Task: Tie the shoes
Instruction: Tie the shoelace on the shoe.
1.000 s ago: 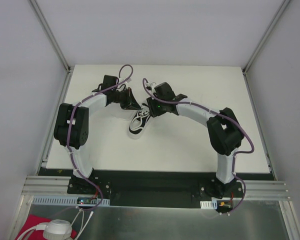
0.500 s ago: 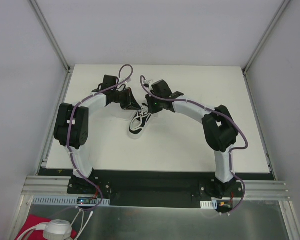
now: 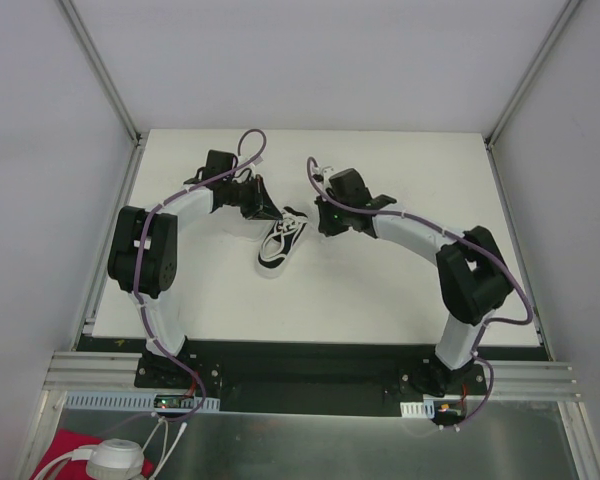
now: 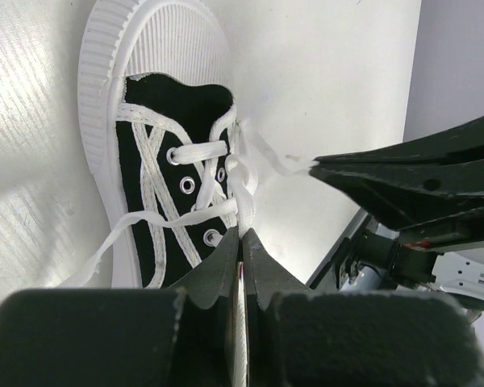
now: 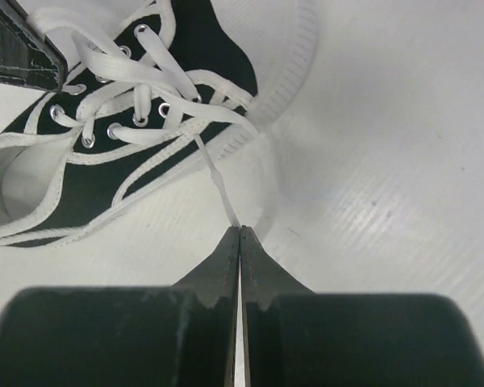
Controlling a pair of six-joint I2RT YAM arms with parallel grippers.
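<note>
The shoe [image 3: 280, 243], a small black sneaker with a white sole, lies in the middle of the table. My left gripper [image 3: 267, 212] hovers at its upper left and my right gripper [image 3: 320, 224] at its upper right. In the left wrist view the left gripper [image 4: 244, 234] is shut on a white lace [image 4: 247, 189] above the shoe's [image 4: 157, 153] eyelets. In the right wrist view the right gripper [image 5: 239, 230] is shut on the thin end of the other lace [image 5: 218, 181], stretched taut from the shoe [image 5: 97, 181].
The white table [image 3: 380, 290] is walled by grey panels on three sides. The right gripper's finger [image 4: 403, 173] crosses the left wrist view close to the shoe. A black rail [image 3: 300, 365] carries both arm bases at the near edge.
The right gripper has shut on the lace end and drawn to the right, away from the shoe. The left arm and the shoe stay where they were.
</note>
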